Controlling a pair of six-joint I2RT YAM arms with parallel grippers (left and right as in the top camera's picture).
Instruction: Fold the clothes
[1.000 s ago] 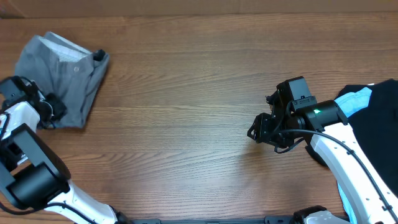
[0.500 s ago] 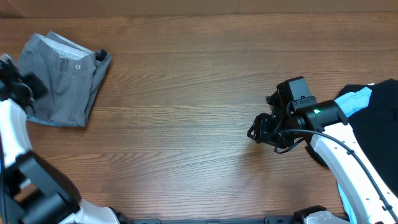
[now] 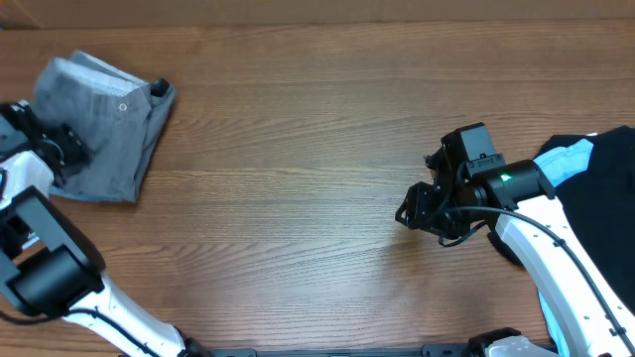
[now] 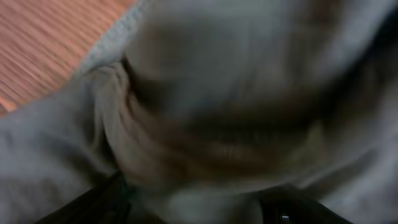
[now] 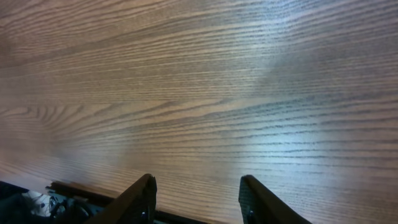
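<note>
The right jaws stand partly open and hold nothing. In the right wrist view the two dark fingers [image 5: 142, 199] are apart, and between them is only the bare wood of the desk [image 5: 205, 93]. They touch no cloth.

The left jaws are down on the grey shorts [image 3: 109, 129], at the left edge of the cloth. The left wrist view is blurred and almost full of grey fabric. Two dark fingertips [image 4: 102, 204] show at the bottom with a bulge of cloth between them, but I cannot tell if they pinch it.

By count there are two arms, each with one pair of jaws, and one pair of grey shorts. There is also one black garment [image 3: 607, 208] with a sky-blue piece [image 3: 566, 161] at its edge. Whether that piece is a separate garment I cannot tell.

The shorts lie as a folded bundle, from under the left jaws to the right of them, and well apart from the right jaws. Their long axis runs from the robot's side towards the far edge of the desk, a little tilted. The waistband end, with one button [image 3: 124, 106] and the pale lining [image 3: 94, 67], points to the far edge. The narrower end points to the robot.

The black garment lies to the right of the right jaws, partly under the right arm [image 3: 541, 243].
</note>
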